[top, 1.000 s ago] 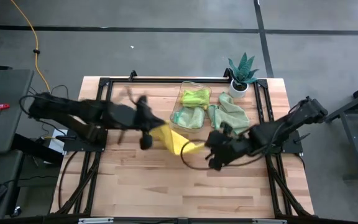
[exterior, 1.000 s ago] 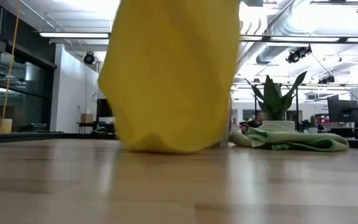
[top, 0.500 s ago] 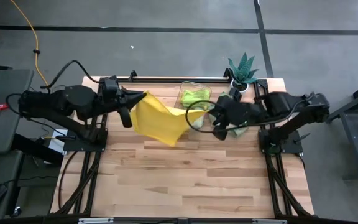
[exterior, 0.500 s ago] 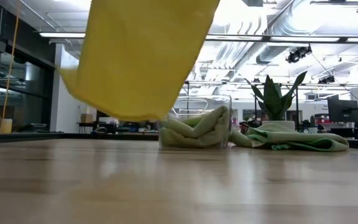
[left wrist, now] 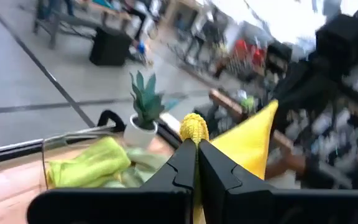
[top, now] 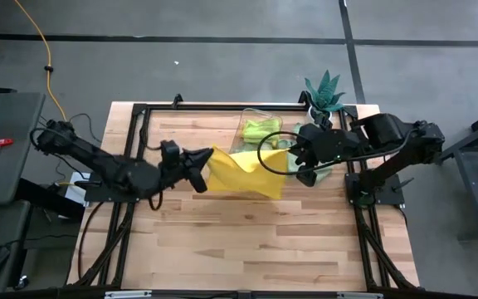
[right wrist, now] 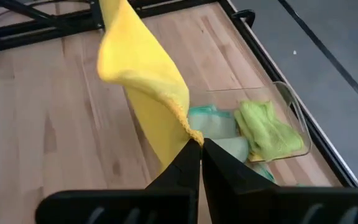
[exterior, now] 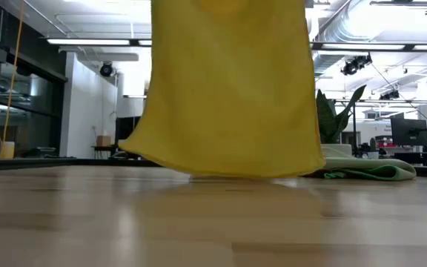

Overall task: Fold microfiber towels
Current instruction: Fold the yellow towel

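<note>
Both sets of fingers pinch a corner of the yellow towel, hanging above the tabletop: left gripper, right gripper. Lower evenly, keeping it taut.

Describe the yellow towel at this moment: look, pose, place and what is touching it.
The yellow towel is a bright, soft, nappy cloth, unfolded and held up between both arms over the table's middle. The left gripper is shut on one bunched corner, the right gripper on another. It sags between them and hangs as a broad sheet; the low view shows its bottom edge at or just above the wood.
</note>
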Robot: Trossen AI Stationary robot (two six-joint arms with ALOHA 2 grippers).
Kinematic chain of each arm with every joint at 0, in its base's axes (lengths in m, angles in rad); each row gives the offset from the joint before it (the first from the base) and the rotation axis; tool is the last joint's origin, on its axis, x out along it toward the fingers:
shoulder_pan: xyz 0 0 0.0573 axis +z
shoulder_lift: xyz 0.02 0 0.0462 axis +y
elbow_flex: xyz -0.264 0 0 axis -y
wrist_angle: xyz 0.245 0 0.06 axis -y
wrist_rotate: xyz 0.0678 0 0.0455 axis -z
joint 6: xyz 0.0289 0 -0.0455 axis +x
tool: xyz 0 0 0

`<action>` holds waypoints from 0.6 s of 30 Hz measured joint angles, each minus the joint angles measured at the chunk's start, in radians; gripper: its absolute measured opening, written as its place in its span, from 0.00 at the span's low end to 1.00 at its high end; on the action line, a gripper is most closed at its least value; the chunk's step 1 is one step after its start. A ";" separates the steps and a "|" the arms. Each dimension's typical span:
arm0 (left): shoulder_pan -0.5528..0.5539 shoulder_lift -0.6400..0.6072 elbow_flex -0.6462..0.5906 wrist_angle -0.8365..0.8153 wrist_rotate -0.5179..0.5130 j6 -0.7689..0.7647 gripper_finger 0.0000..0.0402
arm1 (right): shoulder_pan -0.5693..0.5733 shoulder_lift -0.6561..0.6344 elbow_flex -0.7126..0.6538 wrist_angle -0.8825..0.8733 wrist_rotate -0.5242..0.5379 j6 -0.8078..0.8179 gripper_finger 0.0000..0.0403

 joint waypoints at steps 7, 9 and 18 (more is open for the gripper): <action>-0.054 0.024 -0.048 0.147 -0.297 0.166 0.00 | -0.034 0.000 0.000 -0.047 0.004 -0.065 0.00; -0.028 0.027 -0.048 0.144 -0.292 0.197 0.00 | -0.055 -0.002 0.000 -0.046 0.009 -0.108 0.00; 0.102 0.090 -0.048 0.153 -0.264 0.221 0.00 | -0.096 -0.004 0.000 -0.048 0.071 -0.237 0.00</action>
